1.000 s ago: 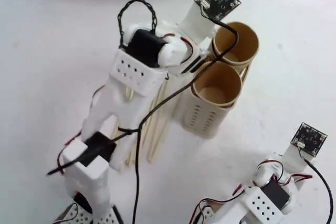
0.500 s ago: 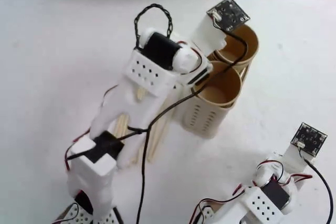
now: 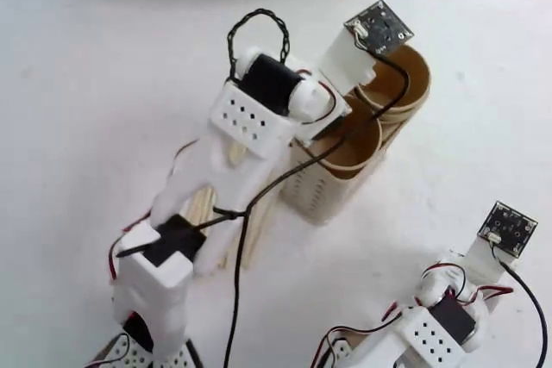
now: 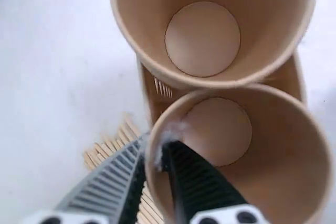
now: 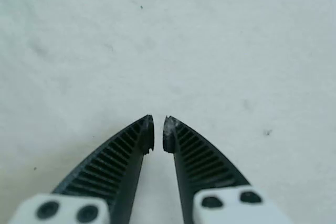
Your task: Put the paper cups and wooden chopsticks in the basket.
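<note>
Looking down over the wide white table (image 3: pixel 86 84), I see the white left arm (image 3: pixel 241 127) stretched out across the middle, with its wrist above the basket. The white right arm (image 3: pixel 440 325) sits folded at the near right corner, well apart from everything else.

The cream perforated basket (image 3: pixel 315 191) stands just beside the left arm's wrist. Two round brown paper cups sit upright in it, touching each other. The far cup (image 4: pixel 202 38) is free. The near cup (image 4: pixel 220 129) is the one I have hold of. The left gripper (image 4: pixel 157 148) is clamped on its rim, one black ribbed finger outside the wall and the other inside.

A bundle of pale wooden chopsticks (image 3: pixel 257 228) lies flat on the table under the left arm, next to the basket and outside it.

The right gripper (image 5: pixel 158 132) hangs over bare table, its jaws drawn almost together with a thin slit between the tips, holding nothing.
</note>
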Available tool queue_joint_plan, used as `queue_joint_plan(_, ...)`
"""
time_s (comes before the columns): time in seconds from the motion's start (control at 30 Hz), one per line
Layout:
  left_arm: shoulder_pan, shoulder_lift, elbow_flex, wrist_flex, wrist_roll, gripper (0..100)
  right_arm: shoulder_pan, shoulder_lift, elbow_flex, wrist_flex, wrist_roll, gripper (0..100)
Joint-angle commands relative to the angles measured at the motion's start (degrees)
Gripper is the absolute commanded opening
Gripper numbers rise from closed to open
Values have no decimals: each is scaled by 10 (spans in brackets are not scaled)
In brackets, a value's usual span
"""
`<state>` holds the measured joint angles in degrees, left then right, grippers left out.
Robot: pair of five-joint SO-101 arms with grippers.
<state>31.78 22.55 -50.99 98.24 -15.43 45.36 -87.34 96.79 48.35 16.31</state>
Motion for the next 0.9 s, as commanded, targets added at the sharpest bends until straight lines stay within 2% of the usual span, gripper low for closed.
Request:
queue_joint_plan(0.0,4,-71,-10,-18,-1,23,8,1,4,-7,-4,45)
queue_joint_plan(0.23,4,-95,-79,-8,0,23,8,1,4,-7,-4,45)
queue_joint_plan(0.53,0,-95,-28,-9,11,23,8,1,4,-7,-4,45)
queue_joint_plan(0.67,0,-96,-25,-47,99,23,8,1,4,-7,-4,45)
queue_joint_plan(0.77,0,-83,-11,-46,171,23,8,1,4,-7,-4,45)
queue_joint_plan(0.87,-9,-65,-3,-45,185,23,8,1,4,-7,-4,45)
